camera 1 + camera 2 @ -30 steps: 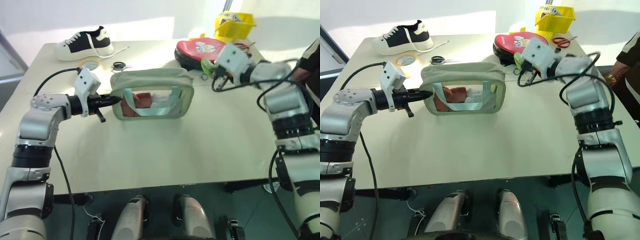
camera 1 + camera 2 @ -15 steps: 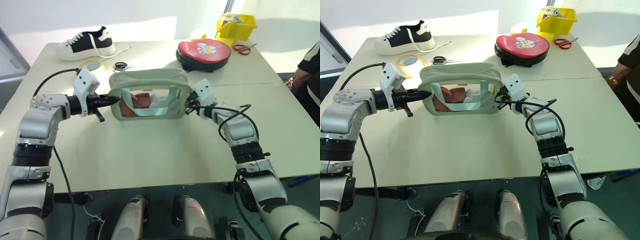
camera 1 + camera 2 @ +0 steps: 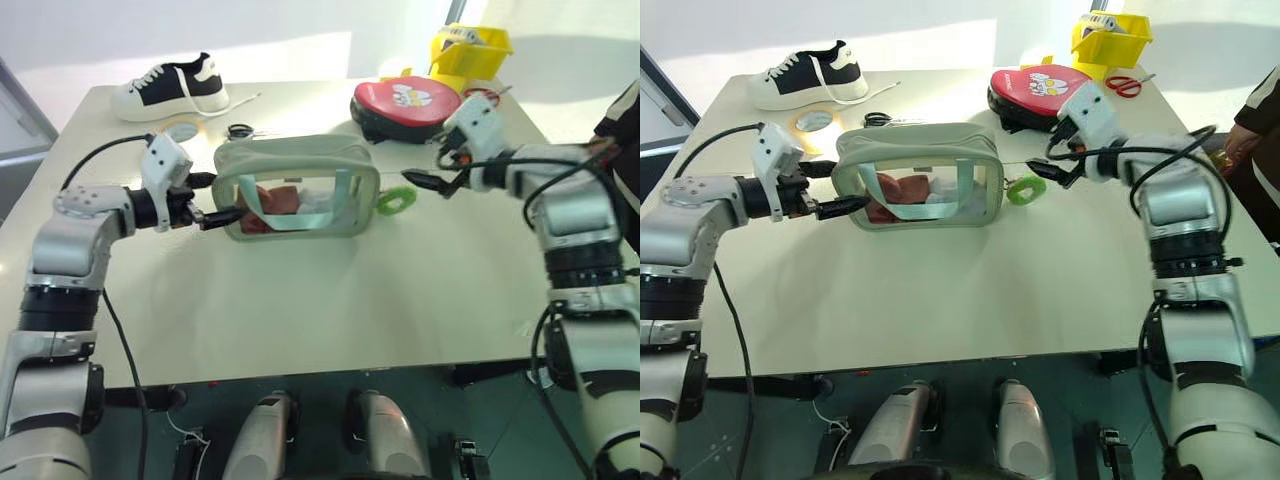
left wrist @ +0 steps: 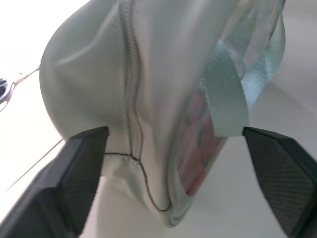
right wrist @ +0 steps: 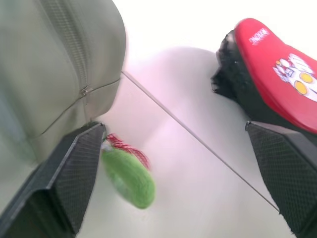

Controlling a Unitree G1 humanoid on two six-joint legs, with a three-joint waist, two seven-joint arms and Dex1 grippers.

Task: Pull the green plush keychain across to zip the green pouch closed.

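The pale green pouch (image 3: 298, 188) stands upright mid-table, with red and white items behind its clear window. Its zipper (image 4: 132, 99) runs over the top. The green plush keychain (image 3: 396, 200) lies at the pouch's right end, free of both grippers. My left gripper (image 3: 225, 196) is open, its fingers (image 4: 74, 173) standing either side of the pouch's left end without pinching it. My right gripper (image 3: 425, 165) is open a little to the right of the keychain (image 5: 129, 176), between the pouch and the red case.
A round red-and-black case (image 3: 405, 103) sits behind my right gripper, with a yellow bin (image 3: 468, 48) and red scissors (image 3: 1125, 85) beyond. A sneaker (image 3: 170, 88), tape roll (image 3: 180, 128) and black scissors (image 3: 238, 131) lie at the back left. A person (image 3: 622, 130) stands at the right edge.
Both grippers have opened. The left let go of the pouch's left end. The right let go of the keychain, which now lies by the pouch's right end, and drew back to the right.
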